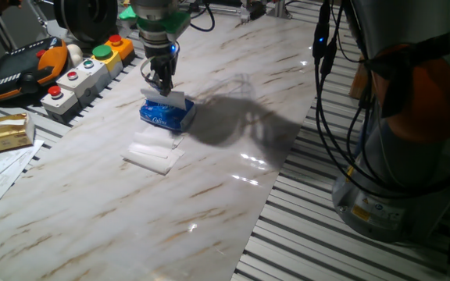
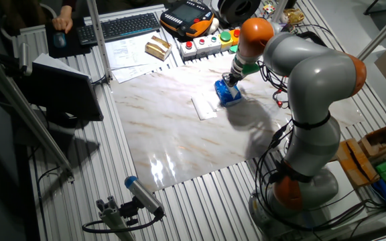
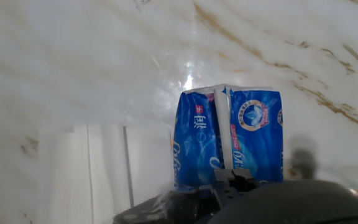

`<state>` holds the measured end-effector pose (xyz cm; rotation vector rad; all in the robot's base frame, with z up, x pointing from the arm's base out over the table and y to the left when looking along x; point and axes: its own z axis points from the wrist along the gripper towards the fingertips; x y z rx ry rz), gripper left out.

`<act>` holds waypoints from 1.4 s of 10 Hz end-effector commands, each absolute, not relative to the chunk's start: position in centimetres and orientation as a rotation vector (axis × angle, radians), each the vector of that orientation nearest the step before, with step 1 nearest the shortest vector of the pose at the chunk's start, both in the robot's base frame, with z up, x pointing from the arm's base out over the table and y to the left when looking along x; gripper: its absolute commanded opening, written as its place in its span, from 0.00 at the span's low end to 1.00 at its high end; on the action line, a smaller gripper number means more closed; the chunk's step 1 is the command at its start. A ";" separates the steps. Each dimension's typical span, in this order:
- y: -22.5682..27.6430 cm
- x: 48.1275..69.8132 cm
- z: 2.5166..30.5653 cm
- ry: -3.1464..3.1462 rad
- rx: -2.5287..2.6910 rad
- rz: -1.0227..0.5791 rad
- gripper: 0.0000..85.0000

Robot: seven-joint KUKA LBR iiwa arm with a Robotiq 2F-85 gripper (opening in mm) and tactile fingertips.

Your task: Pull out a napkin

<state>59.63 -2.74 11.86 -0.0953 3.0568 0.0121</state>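
A small blue tissue pack [image 1: 166, 115] with white lettering lies on the marble table top [image 1: 233, 86]; it also shows in the other fixed view [image 2: 229, 95] and in the hand view [image 3: 253, 140]. My gripper [image 1: 162, 87] stands straight above the pack, fingers down. In the hand view my gripper [image 3: 229, 185] is shut on a thin white napkin [image 3: 225, 134] that runs as a narrow strip from the pack's slit up to the fingertips. A white edge of the napkin [image 1: 176, 100] sticks out on top of the pack.
A flat pile of white folded tissue [image 1: 153, 152] lies on the table just in front of the pack, also in the hand view [image 3: 98, 162]. A button box [image 1: 84, 72], a teach pendant [image 1: 18, 69] and a gold box [image 1: 6, 131] stand at the left. The arm's base [image 1: 412, 125] is at the right.
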 end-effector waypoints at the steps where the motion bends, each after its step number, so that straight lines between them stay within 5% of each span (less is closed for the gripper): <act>1: -2.6 59.6 12.2 3.057 -0.094 0.008 0.01; 14: -0.7 58.4 17.8 3.067 -0.035 -0.029 0.01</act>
